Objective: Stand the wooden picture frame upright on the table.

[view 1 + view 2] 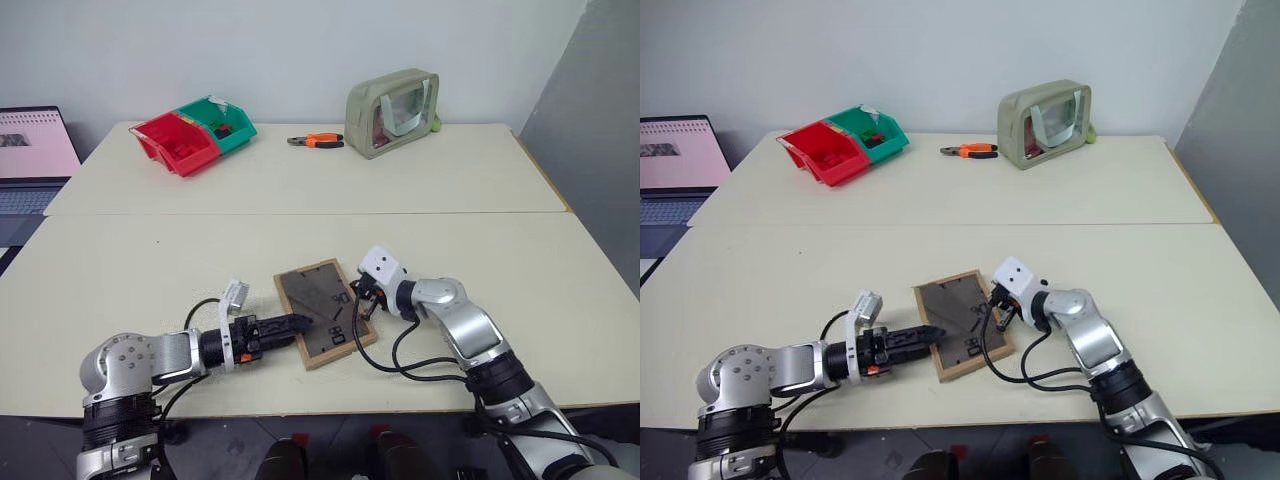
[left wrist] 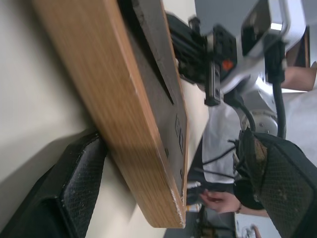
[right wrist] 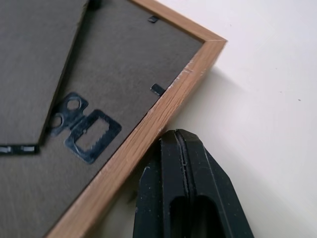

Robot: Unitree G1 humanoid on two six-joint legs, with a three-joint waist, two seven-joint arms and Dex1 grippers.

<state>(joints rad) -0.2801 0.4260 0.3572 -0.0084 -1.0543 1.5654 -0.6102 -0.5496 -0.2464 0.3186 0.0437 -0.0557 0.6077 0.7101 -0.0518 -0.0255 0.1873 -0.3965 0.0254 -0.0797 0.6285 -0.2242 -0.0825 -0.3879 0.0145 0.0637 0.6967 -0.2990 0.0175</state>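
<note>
So there's one wooden picture frame (image 1: 325, 312) lying face down on the near half of the table (image 1: 300, 190), dark back up, with its stand flap (image 1: 312, 292) lifted a bit off the back and two small metal hangers (image 3: 84, 126) showing near its right side. Two grippers are on it, one from each side. The left gripper (image 1: 300, 324) comes in from the left with its two black fingers (image 2: 74, 188) spread wide around the frame's left edge, one finger under the wood and the other over the back, so the edge sits in the gap; can't tell if they actually press on it. The right gripper (image 3: 181, 163) has its fingers pressed together, tip right against the outside of the frame's right edge near the corner, not gripping anything. On the far half of the table: two bins side by side, one red bin (image 1: 172, 140) and one green bin (image 1: 222, 120), one pair of orange-handled pliers (image 1: 316, 141), and one olive pouch (image 1: 392, 112) with a clear window. One laptop (image 1: 30, 160) sits off past the table's left edge.
</note>
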